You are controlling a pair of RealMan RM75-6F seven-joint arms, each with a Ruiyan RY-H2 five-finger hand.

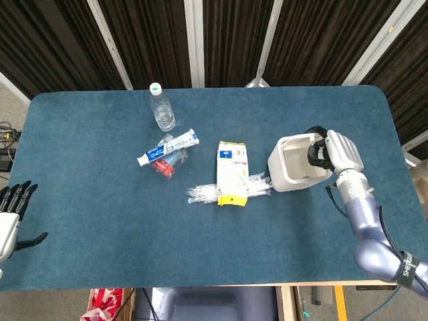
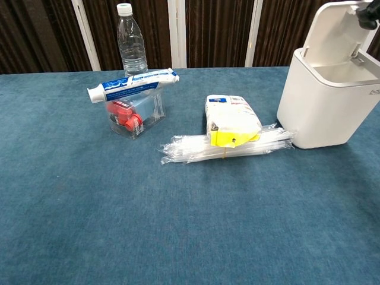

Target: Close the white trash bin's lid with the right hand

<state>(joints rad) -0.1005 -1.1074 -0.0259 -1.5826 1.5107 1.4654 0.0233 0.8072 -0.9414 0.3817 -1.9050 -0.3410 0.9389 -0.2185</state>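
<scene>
Over at the right end of the blue table (image 1: 80, 167), the white trash bin (image 1: 287, 175) stands tilted, its lid (image 2: 332, 29) raised and the cavity open to the head view. The right hand (image 1: 336, 151) is at the bin's far right edge, its dark fingers (image 1: 314, 152) curled over the top of the lid and touching it; whether they truly clamp it or only press on it cannot be told, and the chest view shows just a dark fingertip at the lid's upper corner. The left hand (image 1: 12, 212) hangs off the near left edge of the table, fingers spread and holding nothing. Just left of the bin lies a bundle of clear-wrapped straws (image 2: 225, 145) with a white and yellow packet (image 2: 233, 120) resting across it. Farther left, a toothpaste tube (image 2: 132, 85) lies on a clear box with red items (image 2: 133, 113), and a water bottle (image 2: 131, 41) stands upright beyond them.
</scene>
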